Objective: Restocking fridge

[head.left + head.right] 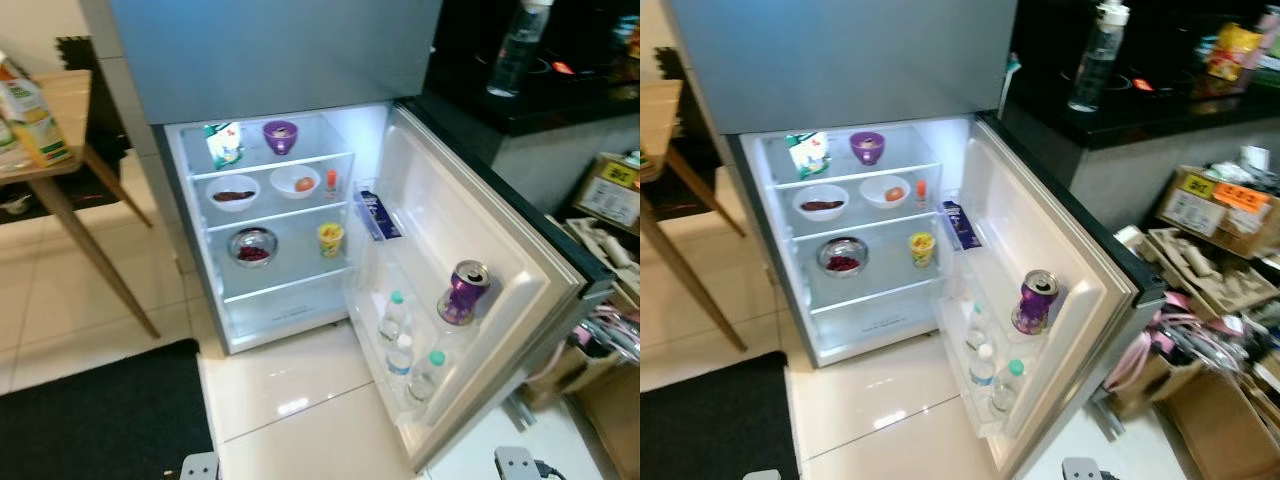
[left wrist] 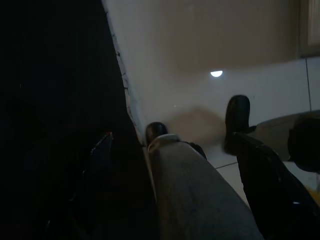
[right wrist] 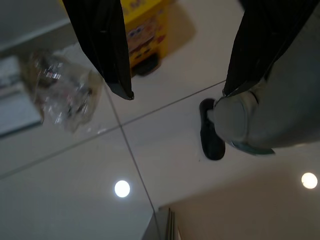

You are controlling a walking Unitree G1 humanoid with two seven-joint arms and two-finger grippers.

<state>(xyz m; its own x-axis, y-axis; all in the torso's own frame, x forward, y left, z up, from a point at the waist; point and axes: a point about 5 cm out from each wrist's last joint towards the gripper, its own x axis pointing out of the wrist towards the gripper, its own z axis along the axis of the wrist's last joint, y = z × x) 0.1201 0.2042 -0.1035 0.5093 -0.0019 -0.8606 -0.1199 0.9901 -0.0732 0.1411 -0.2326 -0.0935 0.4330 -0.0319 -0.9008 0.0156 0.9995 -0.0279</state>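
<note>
Right gripper (image 3: 177, 55) hung over the tiled floor (image 3: 100, 165) with its fingers spread wide and nothing between them. Left gripper (image 2: 197, 127) was also parted and empty, down in the shade. Nearest on the open fridge door (image 1: 480, 270) sat three water bottles (image 1: 405, 355) in the bottom rack, with a purple can (image 1: 463, 292) just above. Further in, the fridge (image 1: 275, 220) shelves held a metal bowl (image 1: 252, 246), yellow cup (image 1: 330, 239), two white bowls (image 1: 262, 187) and a purple bowl (image 1: 280, 135).
</note>
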